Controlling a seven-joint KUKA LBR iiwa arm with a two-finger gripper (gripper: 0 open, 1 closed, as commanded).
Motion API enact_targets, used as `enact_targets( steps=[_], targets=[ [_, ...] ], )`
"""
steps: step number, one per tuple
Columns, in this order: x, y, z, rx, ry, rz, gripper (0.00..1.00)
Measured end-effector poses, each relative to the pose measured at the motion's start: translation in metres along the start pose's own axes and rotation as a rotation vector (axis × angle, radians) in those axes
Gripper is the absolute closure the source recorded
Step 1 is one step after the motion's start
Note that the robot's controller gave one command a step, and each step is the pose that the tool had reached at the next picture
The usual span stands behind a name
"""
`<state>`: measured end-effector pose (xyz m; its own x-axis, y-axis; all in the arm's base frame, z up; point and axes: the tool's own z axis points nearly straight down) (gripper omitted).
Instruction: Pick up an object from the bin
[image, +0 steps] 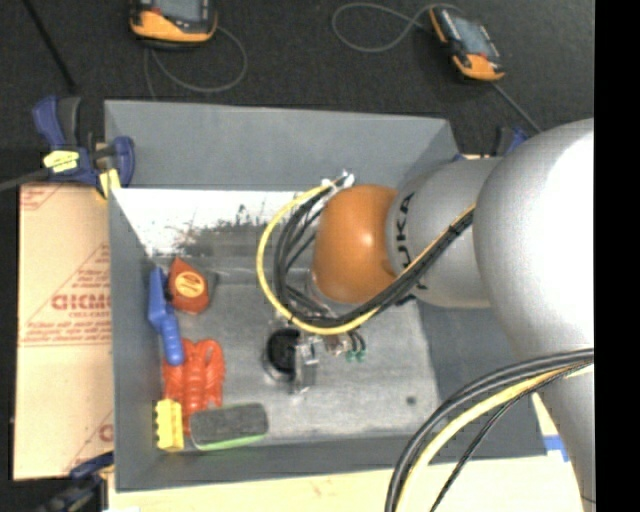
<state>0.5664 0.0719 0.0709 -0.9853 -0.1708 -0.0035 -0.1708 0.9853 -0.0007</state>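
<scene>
My gripper (305, 364) hangs low over the middle of the bin floor, under the orange wrist cover. A small black round thing (279, 350) lies right against its left side, partly hidden by it. A tiny green piece (354, 350) shows just to the gripper's right. Whether the black thing is gripped I cannot tell.
Along the bin's left wall lie an orange round tape measure (188, 287), a blue tool (160, 315), a red-orange knobbly toy (196, 375), a yellow block (168, 425) and a grey-green sponge (229, 425). The arm covers the bin's right side.
</scene>
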Motion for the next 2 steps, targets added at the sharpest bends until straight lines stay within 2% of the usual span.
enact_targets(
  steps=[1, 2],
  targets=[
    [0.0, 0.0, 0.0, 0.0, 0.0, -0.001, 1.0],
    [0.008, -0.009, -0.128, 0.001, 0.0, -0.023, 1.0]
  ],
)
